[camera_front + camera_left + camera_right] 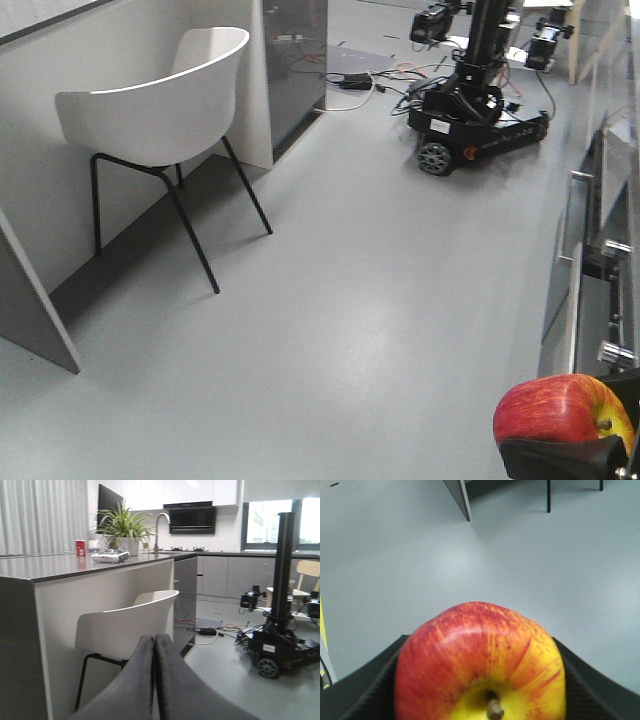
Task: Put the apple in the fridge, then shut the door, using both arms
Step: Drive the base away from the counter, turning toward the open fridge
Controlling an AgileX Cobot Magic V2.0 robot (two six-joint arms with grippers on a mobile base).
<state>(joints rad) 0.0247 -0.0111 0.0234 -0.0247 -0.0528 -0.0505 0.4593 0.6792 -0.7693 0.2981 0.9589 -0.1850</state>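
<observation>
The apple [480, 655] is red with a yellow patch round its brown stem. It sits between the two black fingers [360, 685] of my right gripper [480, 695], which is shut on it above grey floor. In the exterior view the apple [560, 410] and the right gripper [568, 452] are at the bottom right corner. My left gripper [154, 640] is shut with its grey fingers pressed together and nothing between them; it points at a white chair. The fridge and the door are out of view.
A white chair [160, 100] with black legs stands against a grey-topped island counter [75, 565]. Another wheeled robot base [475, 105] and loose cables [360, 80] lie on the floor farther off. Cabinet fronts with metal handles [590, 260] line the right edge.
</observation>
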